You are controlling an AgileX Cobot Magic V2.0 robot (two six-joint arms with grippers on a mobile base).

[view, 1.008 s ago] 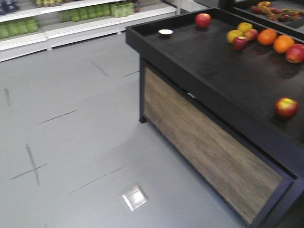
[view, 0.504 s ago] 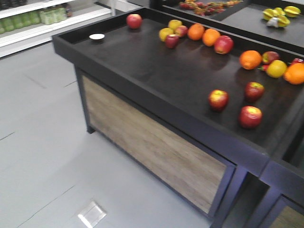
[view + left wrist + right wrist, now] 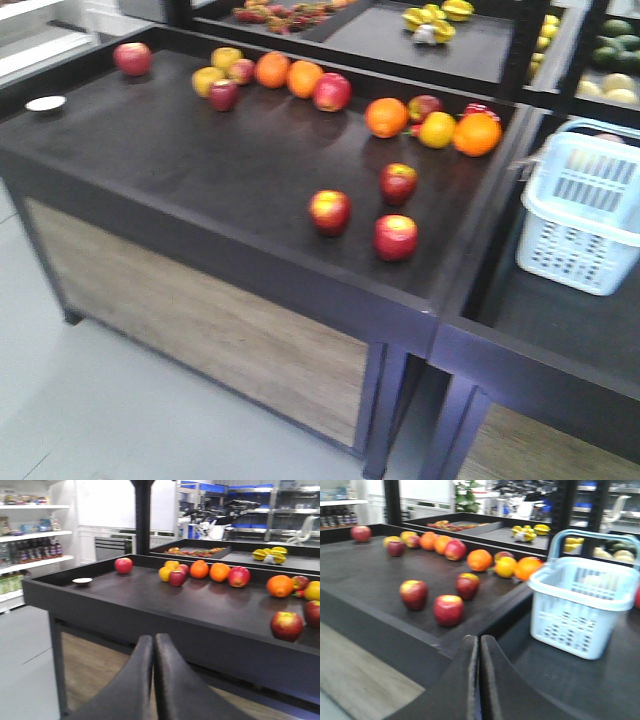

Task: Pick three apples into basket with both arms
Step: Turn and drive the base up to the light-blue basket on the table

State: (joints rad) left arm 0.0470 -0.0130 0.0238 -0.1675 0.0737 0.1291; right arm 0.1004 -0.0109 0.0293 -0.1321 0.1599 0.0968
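A dark tray-topped table [image 3: 200,140] with a wood-panelled front stands on grey floor [image 3: 80,420], with shop shelves [image 3: 30,535] off to its left. The three apples [image 3: 396,237] lie near its front right corner, with oranges [image 3: 386,117] behind them. Past the raised rim, the basket [image 3: 585,205] sits on a neighbouring table [image 3: 540,312]. The left jaws and right jaws are pressed together, empty.

Left pincer [image 3: 153,645] closed, empty; right pincer [image 3: 479,647] closed, empty.
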